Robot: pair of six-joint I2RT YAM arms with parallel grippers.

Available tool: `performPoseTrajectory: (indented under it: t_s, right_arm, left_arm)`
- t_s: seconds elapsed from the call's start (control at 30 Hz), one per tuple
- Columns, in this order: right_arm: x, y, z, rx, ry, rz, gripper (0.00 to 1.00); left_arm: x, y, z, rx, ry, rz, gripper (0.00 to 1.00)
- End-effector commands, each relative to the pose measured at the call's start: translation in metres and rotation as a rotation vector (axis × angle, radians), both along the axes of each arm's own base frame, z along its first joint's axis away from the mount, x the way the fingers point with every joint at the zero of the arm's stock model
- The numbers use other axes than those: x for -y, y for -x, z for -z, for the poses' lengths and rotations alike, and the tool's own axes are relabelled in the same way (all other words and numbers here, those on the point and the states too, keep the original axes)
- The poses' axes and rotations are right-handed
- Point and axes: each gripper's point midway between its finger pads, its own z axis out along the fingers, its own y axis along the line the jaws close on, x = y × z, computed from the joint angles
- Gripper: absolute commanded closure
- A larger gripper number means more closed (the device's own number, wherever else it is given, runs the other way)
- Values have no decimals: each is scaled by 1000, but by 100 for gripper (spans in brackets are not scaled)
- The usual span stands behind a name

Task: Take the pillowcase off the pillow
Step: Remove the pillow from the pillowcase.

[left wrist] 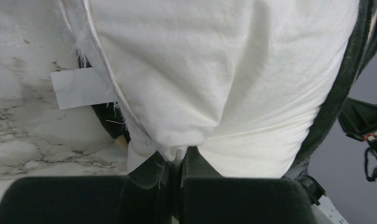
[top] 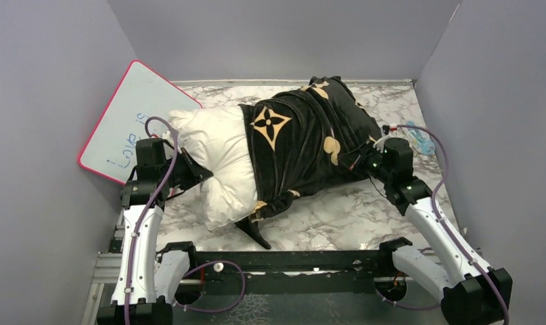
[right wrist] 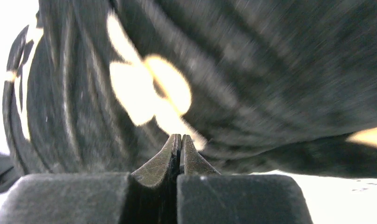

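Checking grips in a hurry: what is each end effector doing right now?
Left end effector: closed, pinching a fold of the pillow.
Right end effector: closed against the pillowcase; whether it caught any fabric cannot be told.

Overhead cam, wrist cams close, sharing pillowcase (top: 304, 139)

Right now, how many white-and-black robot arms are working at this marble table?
2. The left arm meets the plump off-white pillow near the pink-rimmed whiteboard; the right arm meets the black velvety flower-patterned pillowcase opposite. None appears hidden.
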Motion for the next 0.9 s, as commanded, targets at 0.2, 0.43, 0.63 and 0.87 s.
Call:
performPoseTrajectory:
  t_s: [0.2, 0.43, 0.63, 0.87]
  right_arm:
    - [-47, 62, 7, -129, -213, -417, 58]
    - [-52, 89, 21, -124, -363, -409, 23]
    - [-62, 81, 38, -145, -423, -425, 18]
    - [-105, 55, 42, -101, -413, -408, 32]
  left_arm:
    - [-12, -16, -23, 90, -78, -16, 100]
    - [-5, -12, -17, 75, -29, -2, 100]
    - [-3, -10, -15, 71, -19, 1, 100]
    - [-1, -8, -16, 74, -6, 0, 100]
